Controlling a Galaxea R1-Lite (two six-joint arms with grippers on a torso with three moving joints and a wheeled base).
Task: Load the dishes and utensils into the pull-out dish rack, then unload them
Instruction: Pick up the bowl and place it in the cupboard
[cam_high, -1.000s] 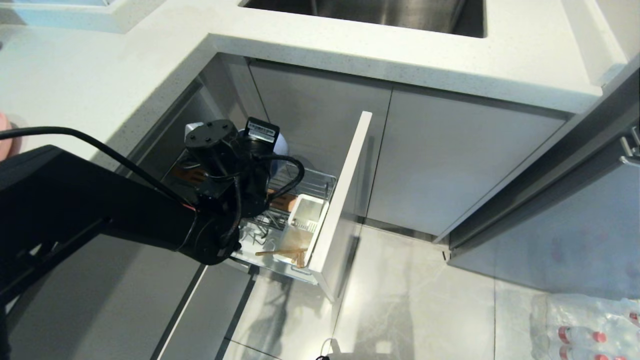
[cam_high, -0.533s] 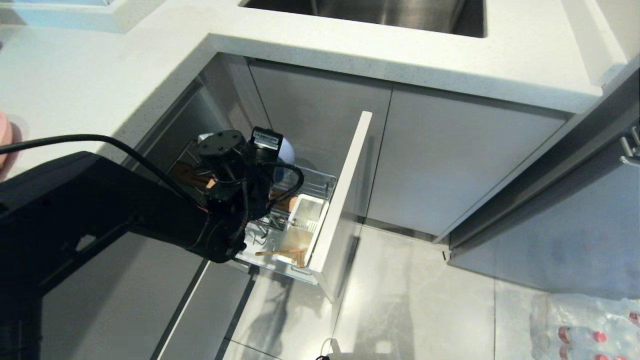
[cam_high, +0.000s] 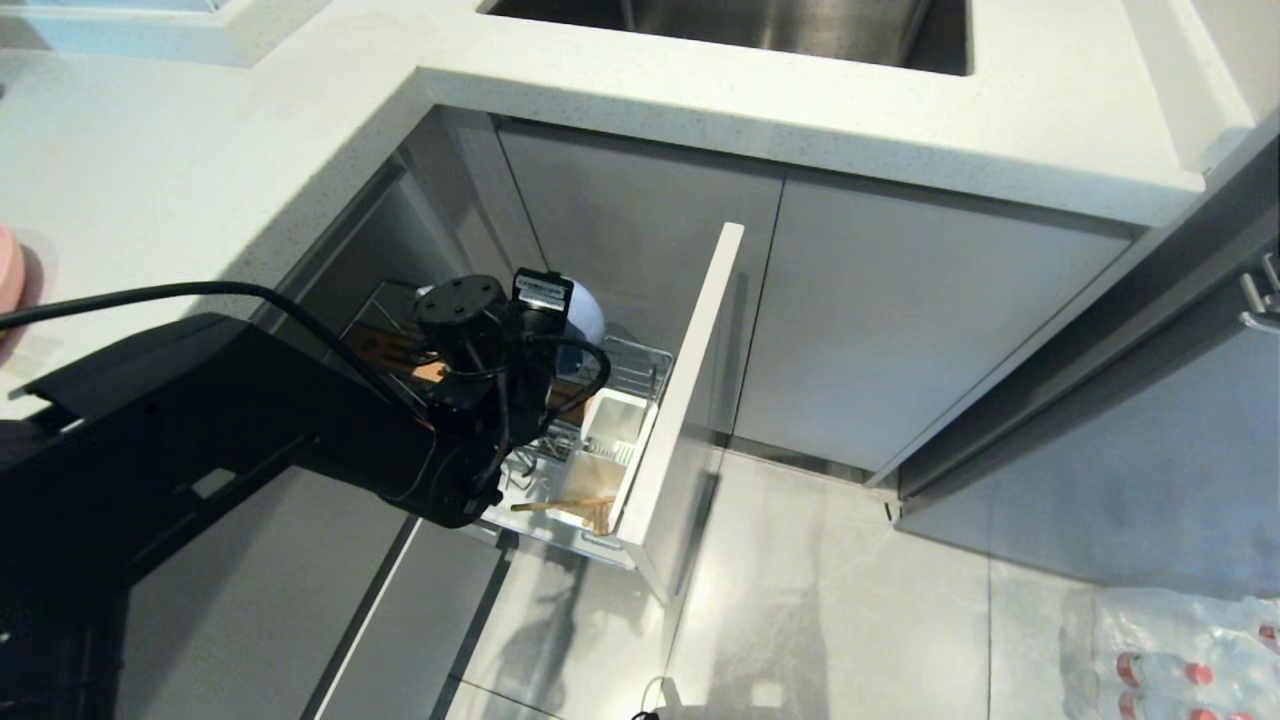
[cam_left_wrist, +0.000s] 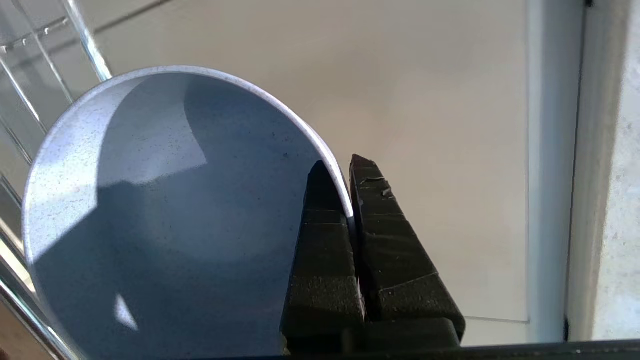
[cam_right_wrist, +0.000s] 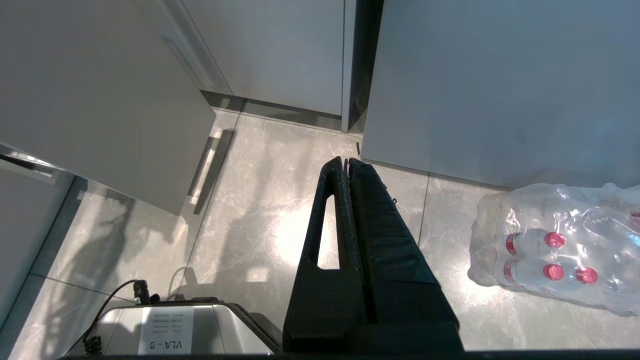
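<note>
The pull-out dish rack stands open, with its tall pale front panel (cam_high: 690, 400), chrome wire basket (cam_high: 640, 362) and white cutlery holder (cam_high: 615, 425). Wooden chopsticks (cam_high: 562, 505) lie at the basket's near end. The blue-grey bowl (cam_high: 588, 310) hangs tilted over the basket. My left gripper (cam_left_wrist: 345, 175) is shut on the rim of the bowl (cam_left_wrist: 165, 210), one finger (cam_left_wrist: 322, 250) inside and the other outside. In the head view the black left wrist (cam_high: 470, 340) hides the gripper. My right gripper (cam_right_wrist: 346, 162) hangs shut and empty above the floor.
The white countertop (cam_high: 150, 150) and a steel sink (cam_high: 740, 25) lie above the rack. Plain grey cabinet doors (cam_high: 900, 320) are to its right. A pink object (cam_high: 8, 275) sits at the counter's left edge. A pack of water bottles (cam_right_wrist: 555, 250) lies on the floor.
My left arm has shifted right toward the front panel, carrying the bowl with it over the basket. The grip has stayed shut. The right arm has not moved.
</note>
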